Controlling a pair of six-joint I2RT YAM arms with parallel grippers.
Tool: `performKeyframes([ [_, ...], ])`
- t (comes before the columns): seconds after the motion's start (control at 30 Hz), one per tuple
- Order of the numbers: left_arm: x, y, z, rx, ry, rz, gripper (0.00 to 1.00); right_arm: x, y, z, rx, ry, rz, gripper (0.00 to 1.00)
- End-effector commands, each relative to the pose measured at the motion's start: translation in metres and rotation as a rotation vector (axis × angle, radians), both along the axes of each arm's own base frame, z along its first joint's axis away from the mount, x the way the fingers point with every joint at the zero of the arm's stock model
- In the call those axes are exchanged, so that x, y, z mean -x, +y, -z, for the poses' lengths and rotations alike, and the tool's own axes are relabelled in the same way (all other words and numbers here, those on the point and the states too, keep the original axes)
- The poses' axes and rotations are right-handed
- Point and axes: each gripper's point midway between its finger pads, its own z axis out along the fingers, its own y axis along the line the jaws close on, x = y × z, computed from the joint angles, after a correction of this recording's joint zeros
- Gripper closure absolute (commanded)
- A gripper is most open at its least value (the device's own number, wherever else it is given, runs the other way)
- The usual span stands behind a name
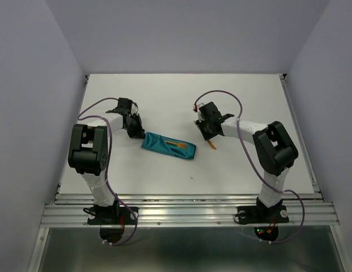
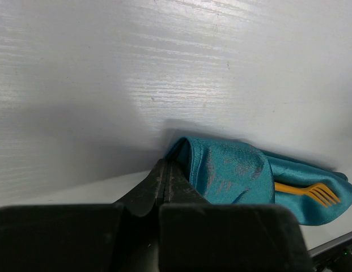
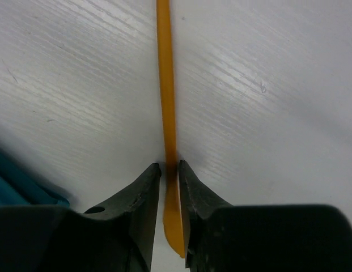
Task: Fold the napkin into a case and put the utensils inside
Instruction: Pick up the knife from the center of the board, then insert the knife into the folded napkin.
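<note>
The teal napkin [image 1: 162,145] lies folded as a narrow case [image 2: 238,170] at the table's middle. An orange fork [image 1: 178,145] rests on it, tines [image 2: 322,194] towards the case's right end. My left gripper [image 1: 137,133] is shut at the case's left end. There its tips [image 2: 167,164] pinch the raised cloth edge. A second orange utensil [image 3: 166,85] lies on the table right of the case. My right gripper [image 3: 170,167] straddles its lower part, jaws open a little. A thin gap shows on the left side, and the right finger [image 3: 190,187] touches it.
The white table [image 1: 181,96] is boxed in by pale walls at the back and both sides. A metal rail [image 1: 187,211] runs along its near edge, where both arm bases are bolted.
</note>
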Motion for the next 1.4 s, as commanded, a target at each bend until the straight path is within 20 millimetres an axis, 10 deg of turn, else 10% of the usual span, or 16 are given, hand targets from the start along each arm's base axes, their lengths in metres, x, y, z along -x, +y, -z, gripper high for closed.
performKeyframes([
  [0.0,0.006,0.000,-0.004,-0.011,-0.002,0.015,0.98,0.004,-0.001,0.022,0.030,0.005,-0.021,0.77],
  [0.17,0.008,0.002,-0.006,-0.019,-0.004,0.013,0.98,-0.006,0.003,0.012,0.026,-0.027,-0.038,0.99],
  [0.73,0.010,0.005,-0.006,-0.017,-0.003,0.013,0.98,0.007,-0.006,-0.062,0.042,-0.099,-0.096,0.99],
  [1.37,0.017,0.009,-0.005,-0.035,0.008,0.009,0.98,0.072,0.074,-0.061,0.198,-0.045,-0.464,0.99],
])
